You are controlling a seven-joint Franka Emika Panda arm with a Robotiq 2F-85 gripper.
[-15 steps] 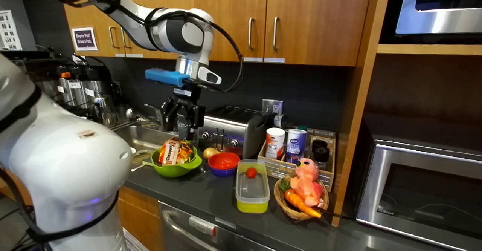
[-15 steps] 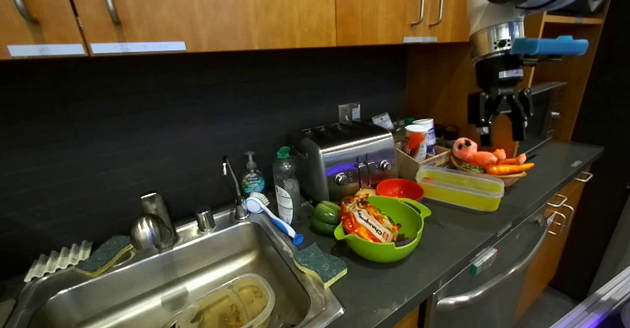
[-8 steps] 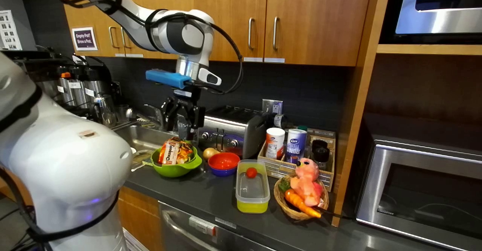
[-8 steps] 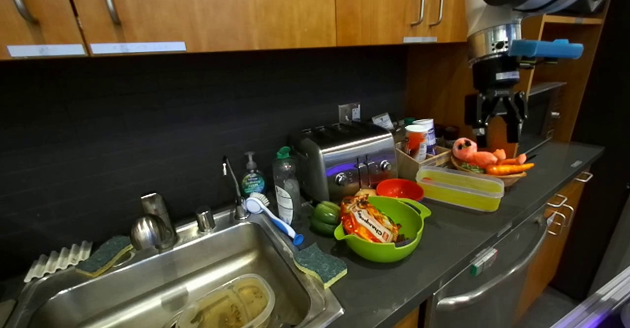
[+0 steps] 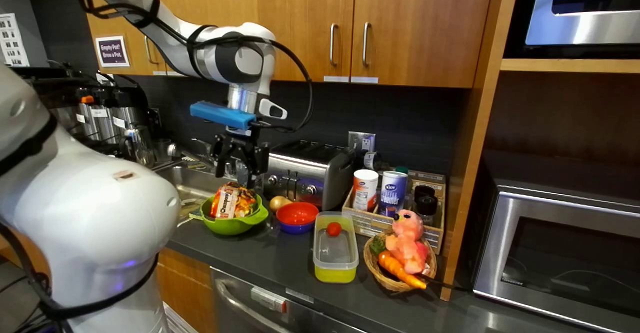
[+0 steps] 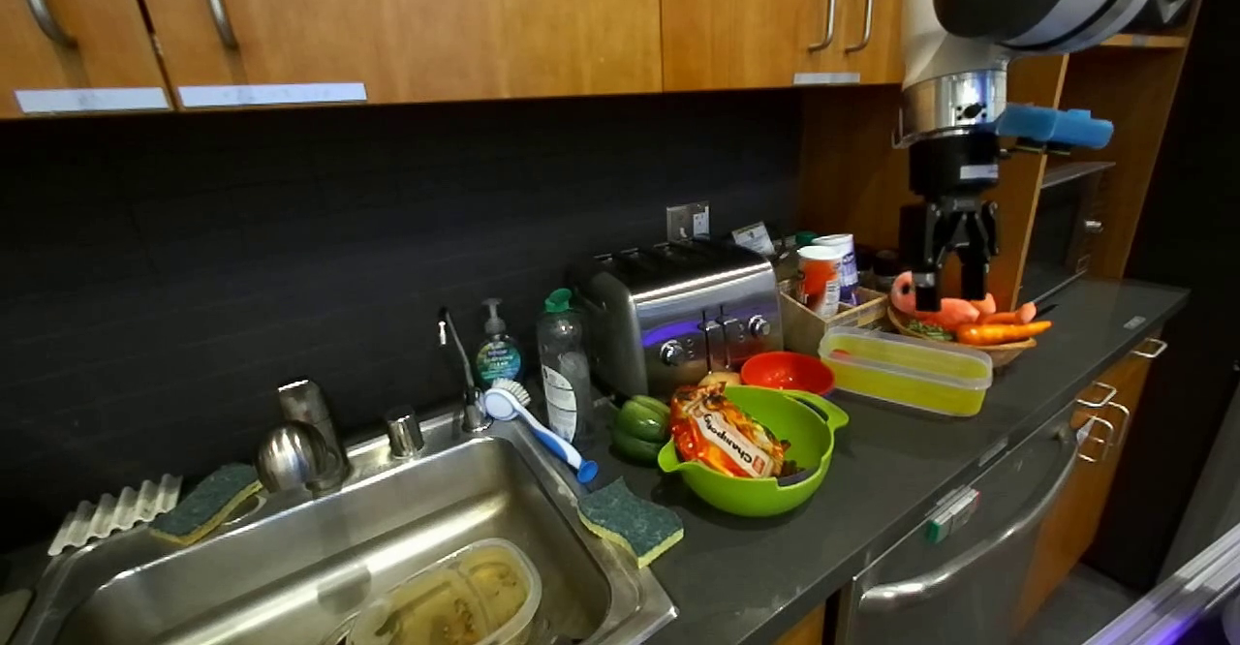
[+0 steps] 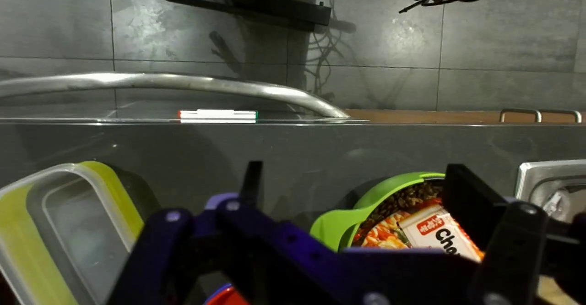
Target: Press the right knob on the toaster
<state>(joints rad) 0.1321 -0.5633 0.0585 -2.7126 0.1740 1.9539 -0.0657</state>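
Looking outward from the toaster [image 5: 302, 169], in an exterior view, we find it upright at the back of the worktop [image 5: 287, 255], its right knob [image 5: 311, 190] on the front. From it, we place a red bowl [image 5: 297, 215] near, at six o'clock; a yellow-bottomed container [image 5: 336, 275] at five; a green bowl [image 5: 227, 228], bearing a printed packet [image 5: 228, 203], at eight. At nine o'clock we see the pincer [image 5: 233, 177] in the air, its jaws wide apart. Farther out, between four and five, a wicker basket [image 5: 375, 270] holds a plush toy [image 5: 410, 250] and carrot [image 5: 400, 270].
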